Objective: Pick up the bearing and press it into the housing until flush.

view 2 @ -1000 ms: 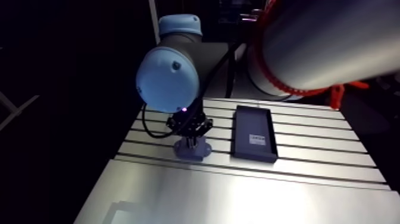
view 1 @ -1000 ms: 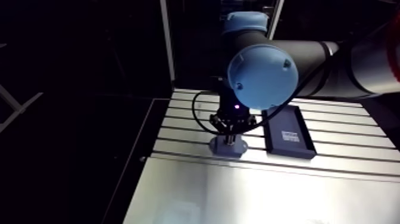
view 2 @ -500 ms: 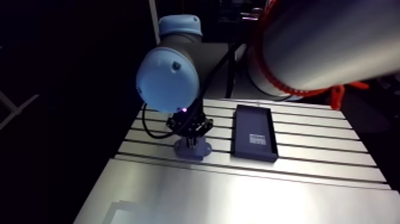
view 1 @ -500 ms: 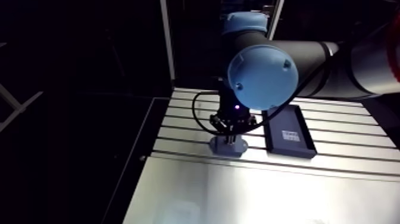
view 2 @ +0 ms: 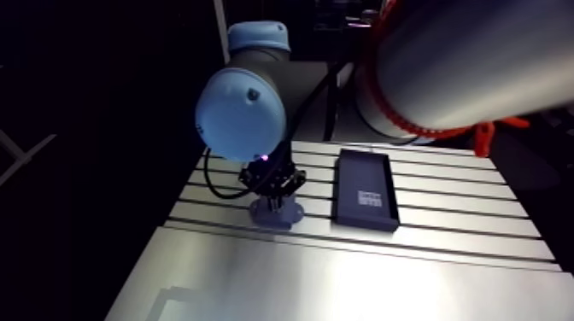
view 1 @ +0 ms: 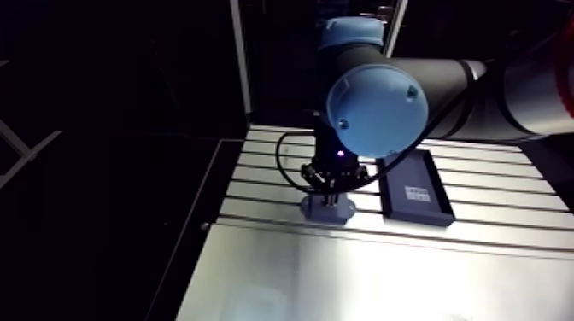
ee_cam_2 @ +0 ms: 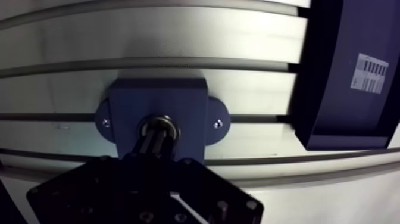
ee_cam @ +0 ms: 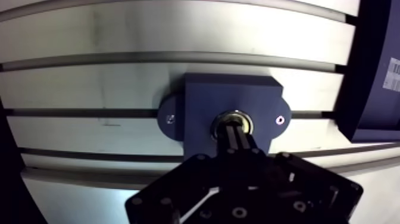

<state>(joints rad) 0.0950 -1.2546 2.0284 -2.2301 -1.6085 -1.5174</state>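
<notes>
The pincer (ee_cam: 233, 133), drawn fully narrow, presses the silvery ring bearing (ee_cam: 233, 118) into the dark blue flanged housing (ee_cam: 205, 98) on the tabletop (ee_cam: 89, 77); seating looks nearly done.

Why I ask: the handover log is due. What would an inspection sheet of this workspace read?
surface: slotted aluminium table, bare metal around the parts.
job's things: dark housing lies flat on the table; bearing sits in its bore, whether flush cannot be told.
clutter: dark tray with a white label, beside the housing and apart from it.
grippers: gripper shut, fingertips down on the bearing's middle.
cables: nothing seen loose on the table.
surroundings: pale frame posts behind the table, darkness around.
</notes>
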